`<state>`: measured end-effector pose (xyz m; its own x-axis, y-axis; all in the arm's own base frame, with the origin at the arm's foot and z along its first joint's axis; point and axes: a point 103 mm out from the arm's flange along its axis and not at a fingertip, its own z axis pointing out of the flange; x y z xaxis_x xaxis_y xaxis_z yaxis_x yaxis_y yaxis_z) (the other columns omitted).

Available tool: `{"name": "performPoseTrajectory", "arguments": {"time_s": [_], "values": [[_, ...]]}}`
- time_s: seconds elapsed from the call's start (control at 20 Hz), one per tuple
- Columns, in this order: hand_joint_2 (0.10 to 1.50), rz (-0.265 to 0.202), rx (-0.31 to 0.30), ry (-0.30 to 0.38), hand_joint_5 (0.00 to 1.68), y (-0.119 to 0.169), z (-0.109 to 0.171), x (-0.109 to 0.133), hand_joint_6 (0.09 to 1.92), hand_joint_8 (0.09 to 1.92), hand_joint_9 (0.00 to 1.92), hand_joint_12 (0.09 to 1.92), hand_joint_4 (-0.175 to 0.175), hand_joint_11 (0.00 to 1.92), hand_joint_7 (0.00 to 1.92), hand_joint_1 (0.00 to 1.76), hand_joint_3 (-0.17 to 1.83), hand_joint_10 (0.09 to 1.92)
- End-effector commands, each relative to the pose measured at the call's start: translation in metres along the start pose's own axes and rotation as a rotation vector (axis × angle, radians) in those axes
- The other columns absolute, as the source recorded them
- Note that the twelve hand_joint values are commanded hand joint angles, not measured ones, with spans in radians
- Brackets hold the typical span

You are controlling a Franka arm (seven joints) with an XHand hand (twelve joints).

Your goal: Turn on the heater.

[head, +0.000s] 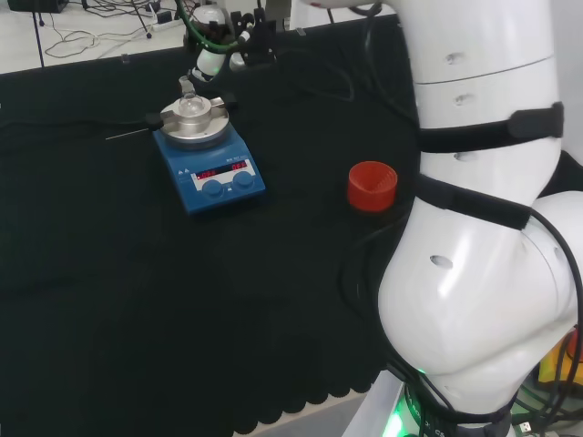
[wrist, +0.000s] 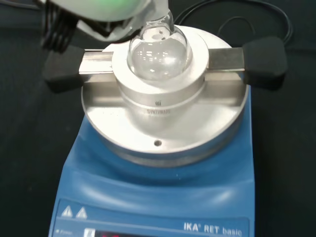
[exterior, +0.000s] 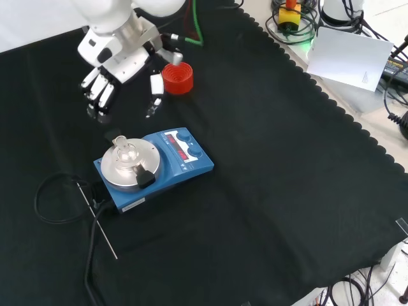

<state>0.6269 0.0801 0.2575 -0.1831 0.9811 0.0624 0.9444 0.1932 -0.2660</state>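
The heater [exterior: 188, 167] is a blue hotplate with two blue knobs and a red lit display [exterior: 176, 146] on its front. A round metal block [exterior: 121, 171] on top carries a small clear round flask [exterior: 127, 152]. My hand [exterior: 104, 84] hangs above the cloth just beyond the heater in the front view. Its fingers [exterior: 97, 101] point down, straight and apart from the flask, and hold nothing. In the head view the hand [head: 211, 56] is behind the heater [head: 211, 171]. The wrist view looks down on the flask [wrist: 158, 47] in its block [wrist: 163, 116].
A red ribbed ring stand [exterior: 177, 78] sits on the cloth beside the hand, to the heater's right in the head view [head: 372, 185]. A thin rod [exterior: 99, 223] and a black cable [exterior: 48, 191] lie by the heater's back. White paper [exterior: 350, 57] lies off the cloth.
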Motion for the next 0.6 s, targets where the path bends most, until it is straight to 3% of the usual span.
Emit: {"name": "performPoseTrajectory", "arguments": {"time_s": [0.05,0.35,0.6], "values": [[0.61,0.032,-0.063,-0.001,0.40,-0.046,-0.013,0.002,0.46,0.73,0.37,1.42,-0.029,0.07,0.18,0.88,0.61,0.74],[0.62,0.050,-0.032,0.034,0.40,-0.080,0.011,0.005,0.46,0.74,0.39,1.42,-0.029,0.08,0.19,0.88,0.61,0.74],[0.64,0.065,0.020,0.062,0.39,-0.108,0.041,0.009,0.42,0.73,0.63,1.37,-0.024,0.25,0.40,0.96,0.66,0.67]]}}
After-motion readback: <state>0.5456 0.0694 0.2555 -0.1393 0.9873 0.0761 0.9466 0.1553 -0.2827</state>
